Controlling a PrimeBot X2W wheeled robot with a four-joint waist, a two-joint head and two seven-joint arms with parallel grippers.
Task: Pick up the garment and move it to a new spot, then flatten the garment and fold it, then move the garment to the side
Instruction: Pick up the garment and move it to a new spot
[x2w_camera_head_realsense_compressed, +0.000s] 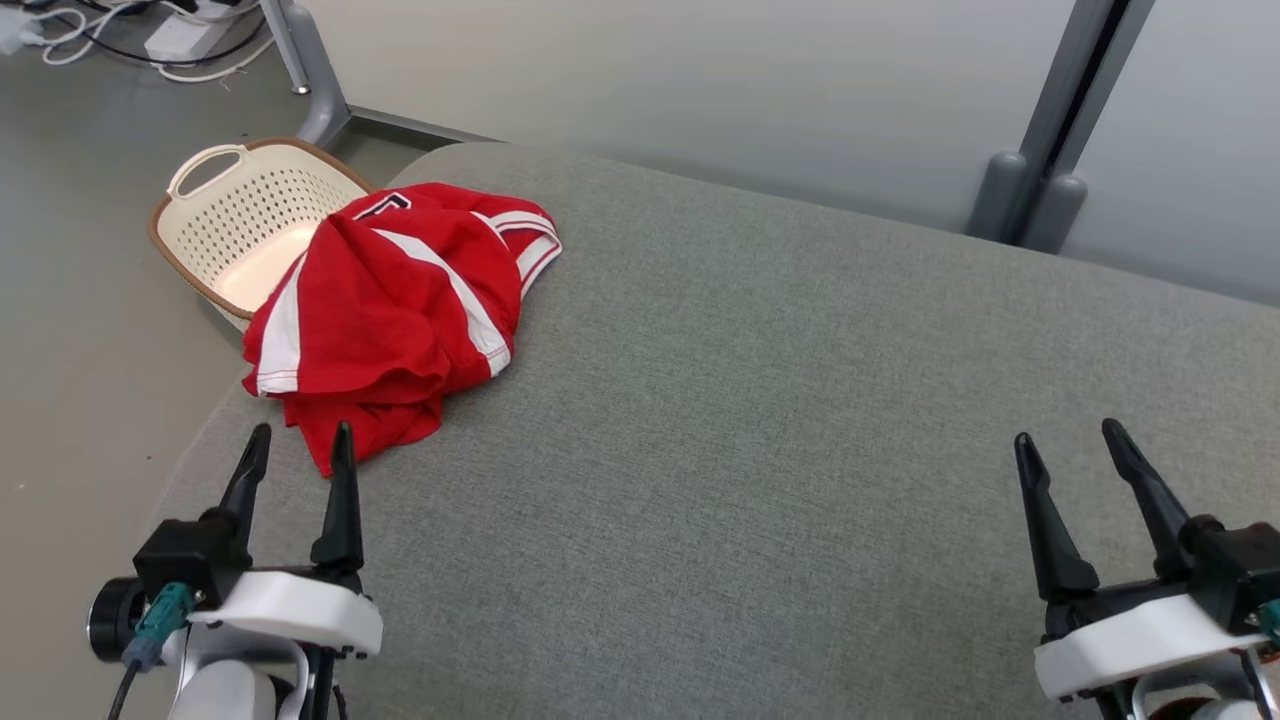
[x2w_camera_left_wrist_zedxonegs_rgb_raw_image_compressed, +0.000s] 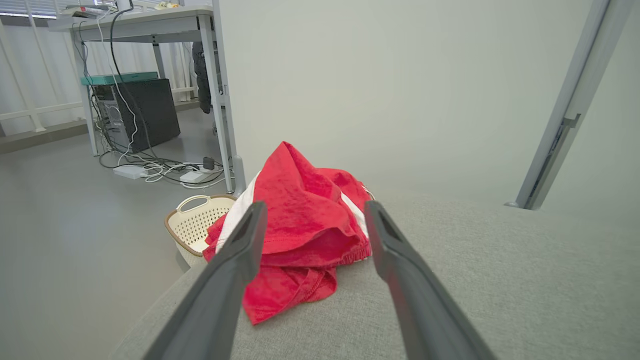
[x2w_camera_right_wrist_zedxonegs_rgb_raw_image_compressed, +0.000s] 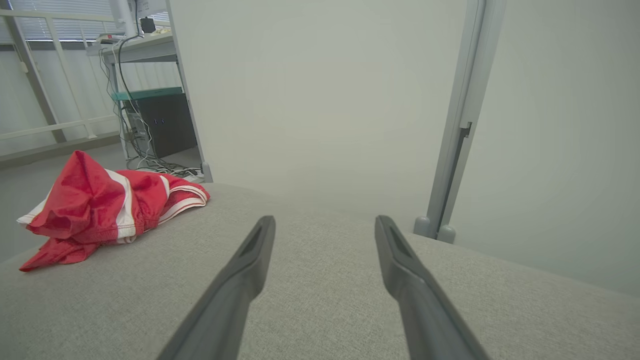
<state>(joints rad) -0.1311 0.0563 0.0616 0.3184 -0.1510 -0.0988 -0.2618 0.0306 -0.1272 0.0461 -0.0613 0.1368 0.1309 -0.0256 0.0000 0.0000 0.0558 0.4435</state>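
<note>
Grey padded tabletop (x2w_camera_head_realsense_compressed: 750, 400), perhaps a cushion, bears the crumpled red garment (x2w_camera_head_realsense_compressed: 390, 300) at its far-left edge, just ahead of the left gripper (x2w_camera_head_realsense_compressed: 302, 432), its jaws wide and empty like those of the right gripper (x2w_camera_head_realsense_compressed: 1065, 432); the cloth looks soft and light, probably best pinched at a raised fold.

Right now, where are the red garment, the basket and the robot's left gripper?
red garment (x2w_camera_head_realsense_compressed: 390, 300), head view, middle of the crumpled heap.
basket (x2w_camera_head_realsense_compressed: 260, 200), head view, perforated inner wall.
left gripper (x2w_camera_head_realsense_compressed: 303, 430), head view, midway between its open fingertips.
</note>
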